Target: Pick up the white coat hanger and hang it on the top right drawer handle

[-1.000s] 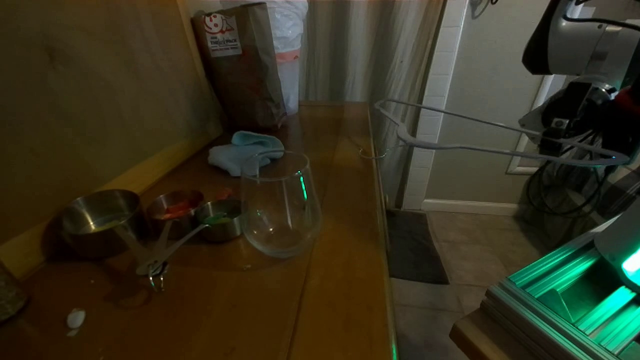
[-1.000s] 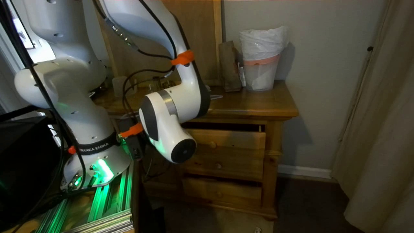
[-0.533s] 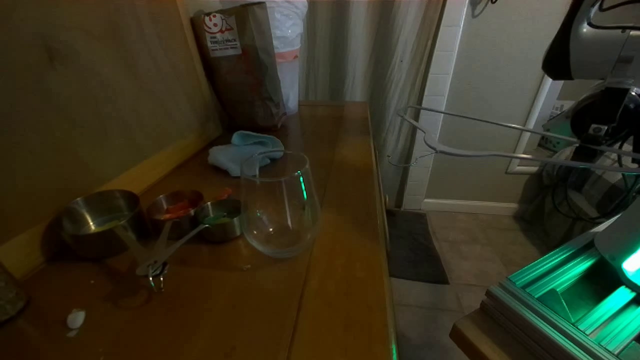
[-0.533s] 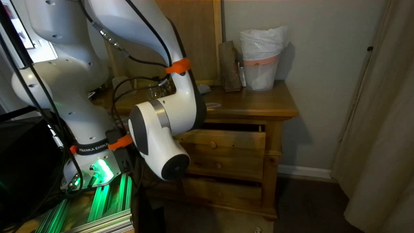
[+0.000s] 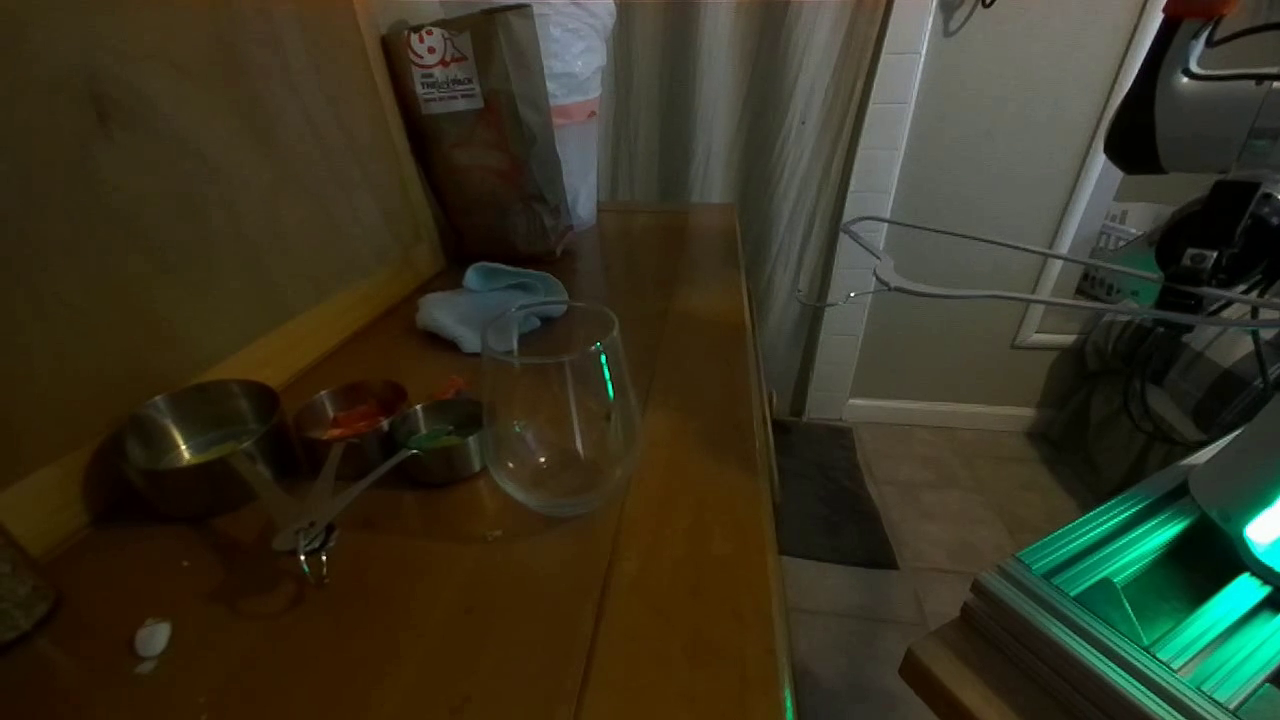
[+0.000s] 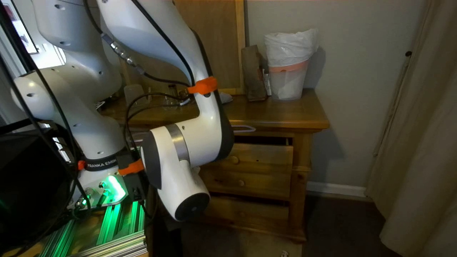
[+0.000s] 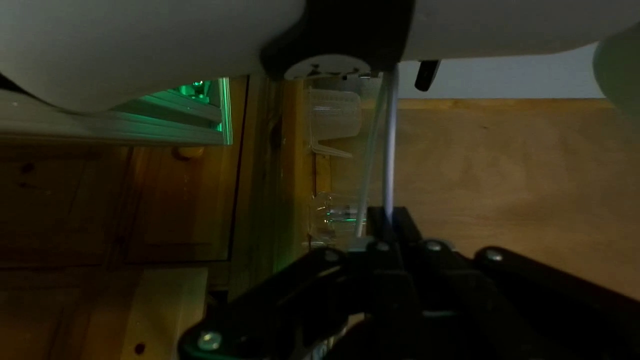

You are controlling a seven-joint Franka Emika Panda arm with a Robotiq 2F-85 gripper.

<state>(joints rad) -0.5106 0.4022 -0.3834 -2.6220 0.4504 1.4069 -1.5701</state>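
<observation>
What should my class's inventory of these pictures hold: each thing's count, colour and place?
coat hanger: one, white, held by the pincer
dresser: one, brown, on the floor
drawer handles: at least three, brown, dresser front
measuring cups: three, silver, dresser top
glass: one, transparent, dresser top
cloth: one, light blue, dresser top
paper bag: one, brown, dresser top
bin: one, whitish, beside the paper bag
container: one, transparent, dresser top
scrap: one, white, unidentified, dresser top
mat: one, dark, floor
curtain: at least one, beige, beyond dresser
arm: one, white, before the dresser
pincer: one, black, closed on the coat hanger
</observation>
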